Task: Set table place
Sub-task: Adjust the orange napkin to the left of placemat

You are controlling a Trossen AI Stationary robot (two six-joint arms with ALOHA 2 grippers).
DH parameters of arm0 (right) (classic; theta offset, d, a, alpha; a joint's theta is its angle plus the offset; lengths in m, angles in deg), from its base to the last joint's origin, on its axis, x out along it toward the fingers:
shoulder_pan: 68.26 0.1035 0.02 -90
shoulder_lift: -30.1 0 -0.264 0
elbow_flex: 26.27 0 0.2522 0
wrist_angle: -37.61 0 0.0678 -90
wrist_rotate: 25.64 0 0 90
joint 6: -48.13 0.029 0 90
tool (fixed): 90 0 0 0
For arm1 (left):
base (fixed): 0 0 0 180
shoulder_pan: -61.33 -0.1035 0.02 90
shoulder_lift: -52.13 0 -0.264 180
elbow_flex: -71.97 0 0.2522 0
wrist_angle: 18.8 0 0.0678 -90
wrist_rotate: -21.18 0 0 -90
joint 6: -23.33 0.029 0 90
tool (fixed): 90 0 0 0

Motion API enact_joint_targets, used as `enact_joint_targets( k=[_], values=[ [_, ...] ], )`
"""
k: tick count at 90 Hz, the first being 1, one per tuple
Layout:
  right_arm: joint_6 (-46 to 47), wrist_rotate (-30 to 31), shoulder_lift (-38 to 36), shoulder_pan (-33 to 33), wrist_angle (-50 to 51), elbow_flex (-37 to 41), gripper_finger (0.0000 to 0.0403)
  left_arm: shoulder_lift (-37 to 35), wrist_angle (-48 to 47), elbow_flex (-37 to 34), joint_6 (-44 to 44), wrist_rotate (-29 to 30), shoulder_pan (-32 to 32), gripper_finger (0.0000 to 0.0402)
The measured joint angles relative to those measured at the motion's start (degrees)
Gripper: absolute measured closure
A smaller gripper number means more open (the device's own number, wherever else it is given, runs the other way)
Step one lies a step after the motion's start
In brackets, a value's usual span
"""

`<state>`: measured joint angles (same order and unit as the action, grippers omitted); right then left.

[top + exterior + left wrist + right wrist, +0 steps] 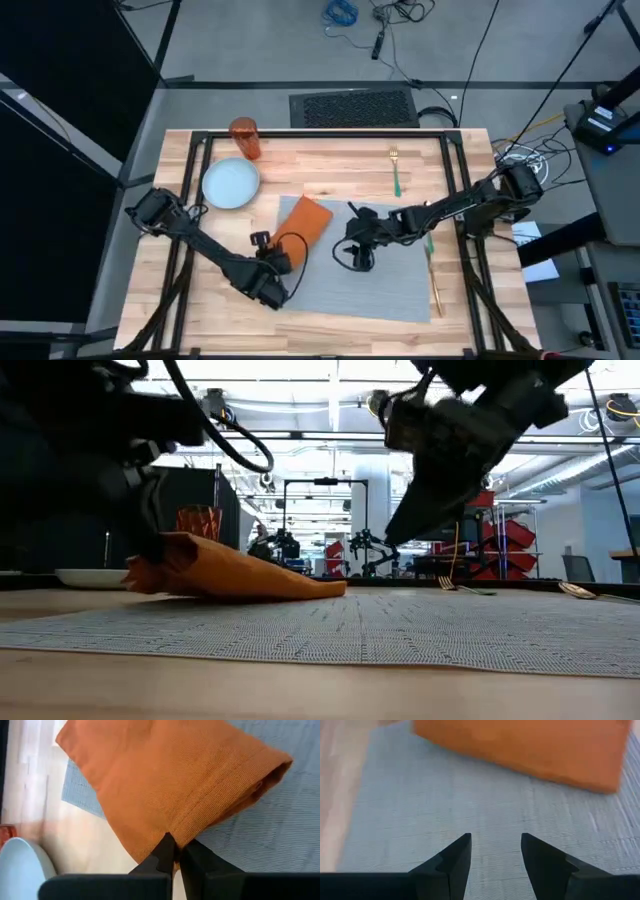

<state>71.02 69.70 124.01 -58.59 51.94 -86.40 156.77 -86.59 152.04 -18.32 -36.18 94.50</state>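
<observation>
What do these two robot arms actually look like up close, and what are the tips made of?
Both arms are dark, nearly black, built from slim jointed segments with looping black cables. The left end effector ends in two flat, tapering black fingers. The right end effector has the same pair of pointed black fingers. What the tips are made of cannot be told.

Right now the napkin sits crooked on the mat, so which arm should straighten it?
Left. Its claw is already pinched shut on the orange napkin. The right claw hangs open over bare placemat, beside the napkin.
</observation>
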Motion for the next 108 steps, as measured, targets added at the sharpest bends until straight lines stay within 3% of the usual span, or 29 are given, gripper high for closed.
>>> enact_joint_targets(
  k=[13,32,64,93,108],
  values=[
    [-0.1,-7.25,6.05,-2.19,-8.83,0.01,0.0245,0.0,-2.04,1.75,-0.54,0.01,0.35,0.0401],
    [-1.52,-8.59,10.81,-4.3,-12.38,-2.21,0.0261,0.0,-4.07,2.99,-1.01,0.03,0.61,0.0401],
    [-4.71,-10.16,11.27,-6.36,-9.06,-5.98,0.0271,-0.02,-4.43,3.4,-1.59,-0.01,1.16,0.0401],
    [-6.24,-7.97,11.29,-6.38,-0.78,-10.54,0.0271,-0.06,-11.57,9.3,-1.0,1.56,1.09,0.0401],
    [-7.09,-10.68,14.07,-7.04,2.46,-13.93,0.0271,-0.11,-13.03,10.75,-1.0,1.92,1.09,0.0401]
  ],
)
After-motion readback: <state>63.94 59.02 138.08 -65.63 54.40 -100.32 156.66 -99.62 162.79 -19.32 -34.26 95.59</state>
